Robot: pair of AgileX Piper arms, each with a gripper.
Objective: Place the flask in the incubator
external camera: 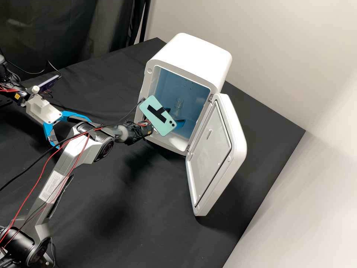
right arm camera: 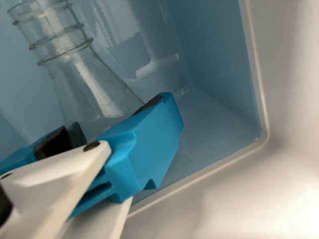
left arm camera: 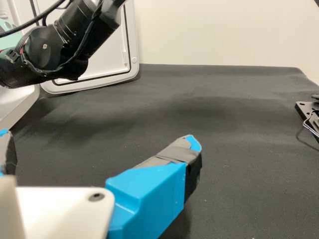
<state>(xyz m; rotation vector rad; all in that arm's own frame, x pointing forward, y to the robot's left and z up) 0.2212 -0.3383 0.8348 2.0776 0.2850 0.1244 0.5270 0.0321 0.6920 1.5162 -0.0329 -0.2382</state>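
- High view: from above, slanting down on the bench (external camera: pixel 130 216) and incubator (external camera: pixel 193 56).
- Left wrist view: low over bench, facing incubator's door (left arm camera: pixel 117 55).
- Right wrist view: close, inside incubator.

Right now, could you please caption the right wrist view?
Right gripper holding the flask inside the blue-walled incubator.

The right arm (external camera: pixel 70 156) rises from the near left corner, bends at the elbow and stretches out level, with its wrist (external camera: pixel 132 134) leading. The right gripper (right arm camera: pixel 114 117) has a blue finger pressed against each side of the flask (right arm camera: pixel 75 74). The left gripper (left arm camera: pixel 99 149) hangs low beside that elbow, its fingers (left arm camera: pixel 164 174) spread wide apart.
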